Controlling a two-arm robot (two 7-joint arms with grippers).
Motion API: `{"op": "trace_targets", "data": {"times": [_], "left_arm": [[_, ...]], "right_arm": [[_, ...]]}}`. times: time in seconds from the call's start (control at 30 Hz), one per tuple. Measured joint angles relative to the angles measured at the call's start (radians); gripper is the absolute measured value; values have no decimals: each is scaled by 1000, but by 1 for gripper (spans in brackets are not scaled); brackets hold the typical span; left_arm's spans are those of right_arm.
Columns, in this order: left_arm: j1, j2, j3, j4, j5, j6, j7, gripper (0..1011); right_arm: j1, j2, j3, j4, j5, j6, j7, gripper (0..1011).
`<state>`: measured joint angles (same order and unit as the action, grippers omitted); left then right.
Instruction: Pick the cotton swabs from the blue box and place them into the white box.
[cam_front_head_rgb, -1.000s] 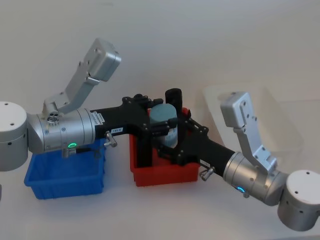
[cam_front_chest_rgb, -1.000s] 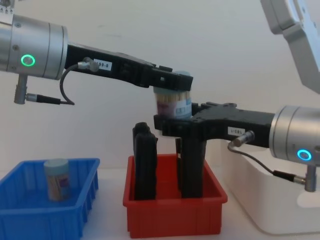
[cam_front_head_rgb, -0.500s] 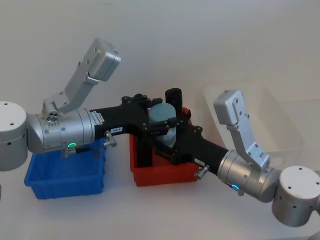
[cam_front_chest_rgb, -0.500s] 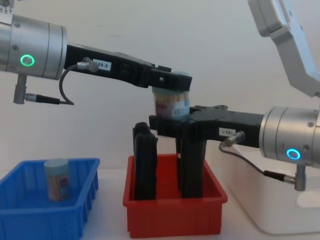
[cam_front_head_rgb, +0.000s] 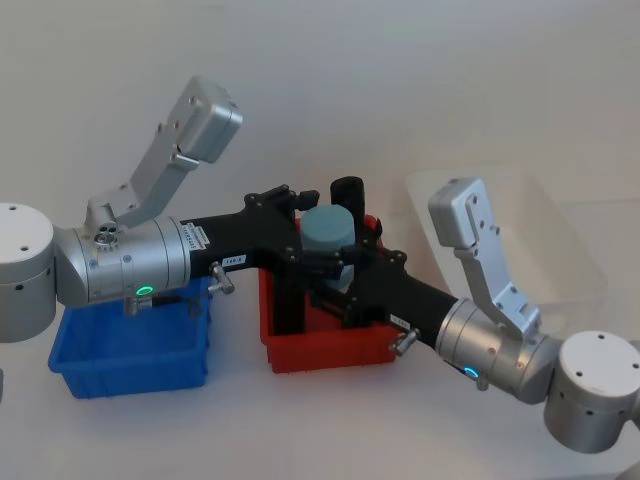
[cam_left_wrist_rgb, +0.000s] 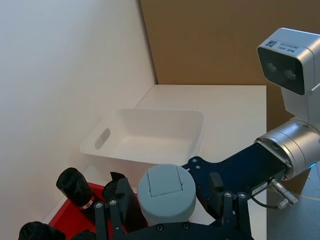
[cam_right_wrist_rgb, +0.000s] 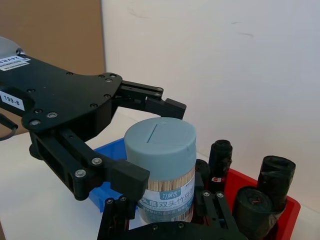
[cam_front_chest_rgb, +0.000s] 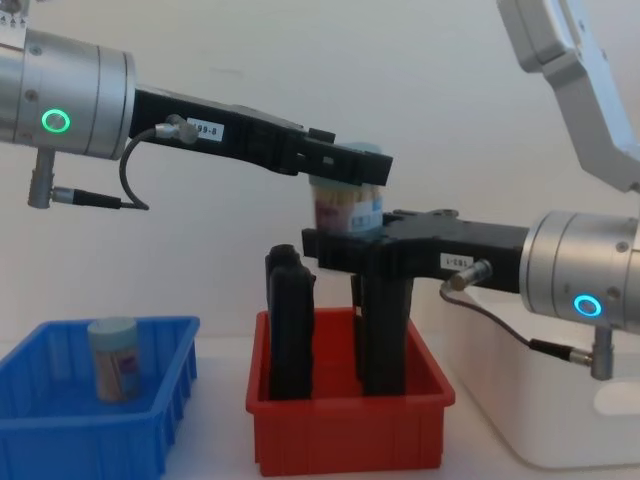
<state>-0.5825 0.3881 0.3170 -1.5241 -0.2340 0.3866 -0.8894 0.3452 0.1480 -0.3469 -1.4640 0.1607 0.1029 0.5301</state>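
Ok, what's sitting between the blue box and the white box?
A red bin holding upright black rolls, clearest in the chest view.

Two arms, brushed silver cylindrical joints (cam_front_chest_rgb: 80, 90), a green ring light (cam_front_chest_rgb: 55, 122) on the left, a blue ring light (cam_front_chest_rgb: 587, 305) on the right, pale grey angular links (cam_front_head_rgb: 185, 135), black screw-studded left gripper (cam_front_chest_rgb: 352, 168) and right gripper (cam_front_chest_rgb: 350, 242), white number labels (cam_front_chest_rgb: 205, 130), thin black cables (cam_front_chest_rgb: 135, 195) with metal plugs.
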Motion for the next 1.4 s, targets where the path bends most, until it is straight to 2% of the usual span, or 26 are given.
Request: {"op": "trace_targets", "data": {"times": [0.2, 0.43, 0.87, 1.13, 1.4], "left_arm": [[0, 0, 0, 0, 0, 0, 0, 1004], [0, 0, 0, 0, 0, 0, 0, 1004], [0, 0, 0, 0, 0, 0, 0, 1004], [0, 0, 0, 0, 0, 0, 0, 1004], [0, 0, 0, 0, 0, 0, 0, 1004]], "right_arm": [[-9, 9, 6, -13, 6, 2, -27, 641], [-33, 38, 28, -43, 32, 3, -86, 641], [-85, 109, 95, -90, 97, 2, -213, 641], [-97, 136, 126, -88, 122, 2, -281, 641], [-77, 149, 155, -30, 134, 26, -360, 641]]}}
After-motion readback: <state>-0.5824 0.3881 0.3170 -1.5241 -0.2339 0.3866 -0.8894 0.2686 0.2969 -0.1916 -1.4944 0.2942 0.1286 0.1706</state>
